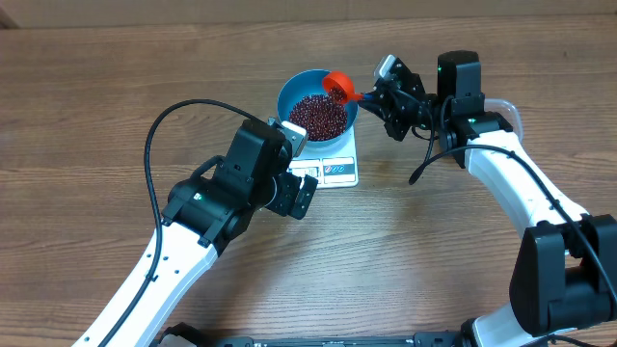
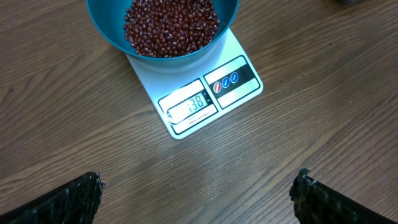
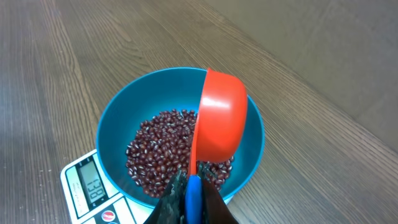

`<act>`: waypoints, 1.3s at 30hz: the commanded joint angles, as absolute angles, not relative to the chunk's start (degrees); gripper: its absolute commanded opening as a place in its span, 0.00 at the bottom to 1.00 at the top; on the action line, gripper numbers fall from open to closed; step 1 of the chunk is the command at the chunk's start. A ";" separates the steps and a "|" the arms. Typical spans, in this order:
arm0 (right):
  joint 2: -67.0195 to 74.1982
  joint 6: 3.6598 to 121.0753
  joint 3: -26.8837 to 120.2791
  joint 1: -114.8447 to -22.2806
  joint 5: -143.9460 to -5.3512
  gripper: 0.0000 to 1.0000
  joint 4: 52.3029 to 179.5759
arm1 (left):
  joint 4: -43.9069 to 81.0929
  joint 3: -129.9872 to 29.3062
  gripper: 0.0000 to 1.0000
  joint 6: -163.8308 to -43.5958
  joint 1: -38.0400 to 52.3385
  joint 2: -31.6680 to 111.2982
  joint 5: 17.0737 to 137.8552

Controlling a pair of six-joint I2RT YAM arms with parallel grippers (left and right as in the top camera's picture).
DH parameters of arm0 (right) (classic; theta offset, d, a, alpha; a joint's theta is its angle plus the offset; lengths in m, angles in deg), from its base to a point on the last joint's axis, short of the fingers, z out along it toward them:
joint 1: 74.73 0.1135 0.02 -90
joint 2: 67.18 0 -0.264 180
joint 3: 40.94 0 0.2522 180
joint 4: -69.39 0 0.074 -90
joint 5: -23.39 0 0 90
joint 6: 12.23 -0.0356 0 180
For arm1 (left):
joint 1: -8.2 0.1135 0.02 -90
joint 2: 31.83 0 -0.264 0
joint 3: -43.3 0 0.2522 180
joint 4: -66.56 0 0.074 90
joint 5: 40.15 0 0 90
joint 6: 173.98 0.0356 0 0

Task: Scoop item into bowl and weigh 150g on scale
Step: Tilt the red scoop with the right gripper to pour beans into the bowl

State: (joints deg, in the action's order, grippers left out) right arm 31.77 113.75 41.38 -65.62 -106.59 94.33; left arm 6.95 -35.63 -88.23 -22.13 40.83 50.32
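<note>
Worktop [image 1: 116, 77]: brown wood grain. It carries the scale, and both arms reach in over it.

Scale [image 2: 239, 90]: flat, white and rectangular, lying on the worktop near its middle. The panel edge faces the left arm.

Display [image 2: 194, 104]: lit, and it reads 138. Just beside it is a dark strip with small round buttons [image 2: 225, 82].

Bowl [image 3: 112, 124]: bright blue, round and deep. It sits upright on the scale's platform and overhangs the far and side edges, leaving only the panel end of the scale uncovered.

Beans [image 2: 171, 25]: small dark red-brown beans in a loose heap covering the bottom of the bowl. The blue wall shows above them all round.

Scoop [image 3: 221, 118]: orange-red cup on a blue handle. It is tipped onto its side above the bowl's rim on the right arm's side, hanging over the beans. There are some beans in the cup.

Right gripper [image 3: 193, 199]: jaws pinched tight on the scoop's blue handle. The gripper is at the bowl's edge, and the cup sticks out ahead of it.

Left gripper [image 2: 198, 180]: jaws spread as wide as they go, holding nothing. It hangs above bare worktop just short of the scale's panel end, with one fingertip in each lower corner of its wrist view.
</note>
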 commanded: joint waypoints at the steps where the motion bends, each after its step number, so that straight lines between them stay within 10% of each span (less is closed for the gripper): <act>1: 32.01 113.25 41.42 -65.08 -107.60 0.04 94.09 | 6.93 -35.41 1.00 -87.35 -22.08 41.18 50.78; 39: 32.01 114.04 41.42 -64.03 -106.94 0.04 93.09 | 6.93 -35.41 0.99 -87.35 -22.08 41.18 50.78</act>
State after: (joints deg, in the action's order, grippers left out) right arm 31.77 113.78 41.38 -64.14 -107.05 93.18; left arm 6.98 -35.63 -88.23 -22.15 40.83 50.32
